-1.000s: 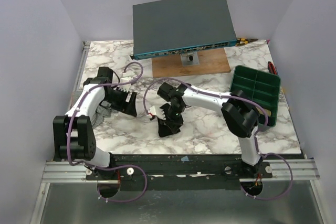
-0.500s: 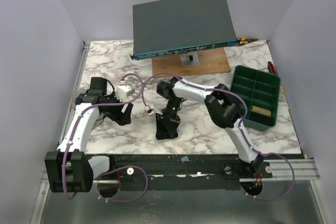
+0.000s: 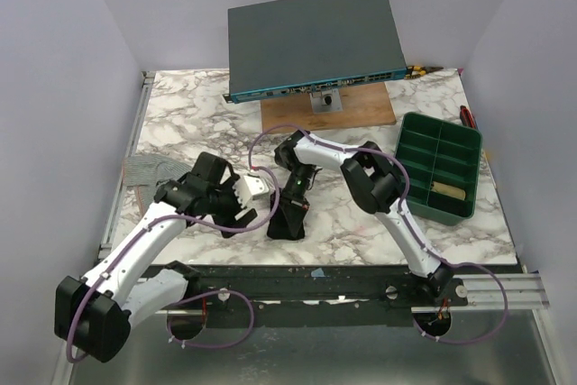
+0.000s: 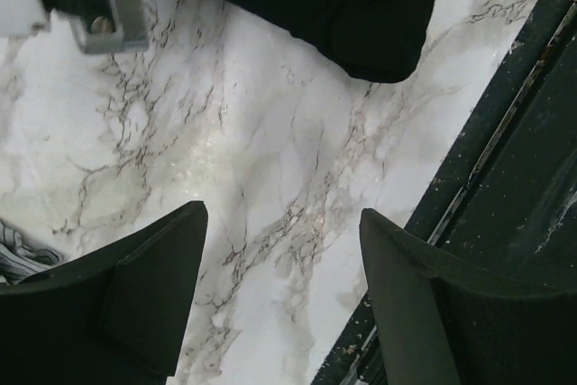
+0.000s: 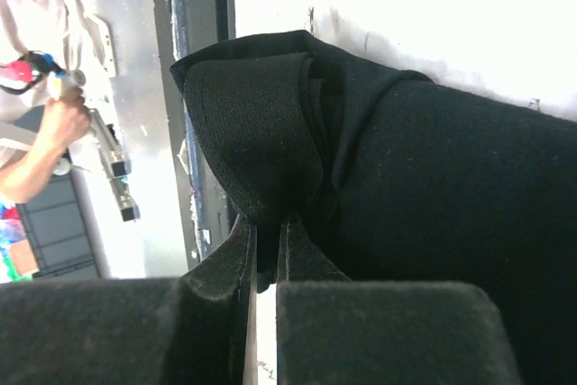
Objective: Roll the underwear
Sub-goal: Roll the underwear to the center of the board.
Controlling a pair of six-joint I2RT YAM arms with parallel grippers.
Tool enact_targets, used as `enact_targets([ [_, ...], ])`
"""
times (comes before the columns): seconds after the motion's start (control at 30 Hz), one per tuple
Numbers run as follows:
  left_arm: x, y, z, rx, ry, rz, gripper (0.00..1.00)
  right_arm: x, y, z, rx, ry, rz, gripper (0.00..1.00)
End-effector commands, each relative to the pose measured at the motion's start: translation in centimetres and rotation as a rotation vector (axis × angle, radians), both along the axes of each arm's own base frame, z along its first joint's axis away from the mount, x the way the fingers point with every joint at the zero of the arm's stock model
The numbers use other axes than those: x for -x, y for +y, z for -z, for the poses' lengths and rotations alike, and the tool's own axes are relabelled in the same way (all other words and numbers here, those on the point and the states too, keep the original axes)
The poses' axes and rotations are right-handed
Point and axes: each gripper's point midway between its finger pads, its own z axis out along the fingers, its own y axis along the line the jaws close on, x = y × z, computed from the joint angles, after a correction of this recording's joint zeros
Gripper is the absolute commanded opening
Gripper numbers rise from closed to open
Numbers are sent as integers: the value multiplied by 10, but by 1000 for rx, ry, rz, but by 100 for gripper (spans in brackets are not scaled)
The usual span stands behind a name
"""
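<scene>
Underwear [image 3: 287, 221]: black, bunched on the marble table [image 3: 361, 233], lower centre of the top view, close to the front edge. It looks gathered and partly folded, not yet a tidy roll.

Right gripper [image 5: 266, 239]: set down on the lower end of the garment. In its wrist view the jaws are all but closed, pinching a folded edge of the black cloth between them. The pinch probably keeps the fold from springing open and gives an anchor to turn the cloth about.

Left gripper [image 4: 281, 218]: just left of the garment and apart from it. Its jaws stand wide with nothing between them, only bare marble below. A corner of the garment shows in the upper part of its wrist view. It appears lined up to take the free end, so both ends can be worked together.

Grey cloth [image 3: 149, 169]: at the left edge of the top view, well apart, seemingly no part of this step.

Judgement: the roll is begun, not finished.
</scene>
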Motion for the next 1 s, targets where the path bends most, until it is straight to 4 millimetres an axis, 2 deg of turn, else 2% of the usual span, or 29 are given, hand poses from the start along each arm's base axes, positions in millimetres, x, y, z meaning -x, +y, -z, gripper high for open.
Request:
enact_targets([
  [0.0,0,-19,-6,-25,-130,108,73,-8,-21,82,93,-90,-122,1],
  [0.2,11,-53,-4,-59,-224,291,74,-11,-22,87,107,-65,-126,1],
  [0.33,16,-73,7,-86,-243,380,74,-14,-21,88,114,-70,-121,1],
  [0.6,35,-99,26,-85,-231,496,76,-20,-20,88,113,-90,-131,1],
  [0.97,18,-112,53,-153,-291,503,77,-19,-25,90,130,-100,-145,1],
])
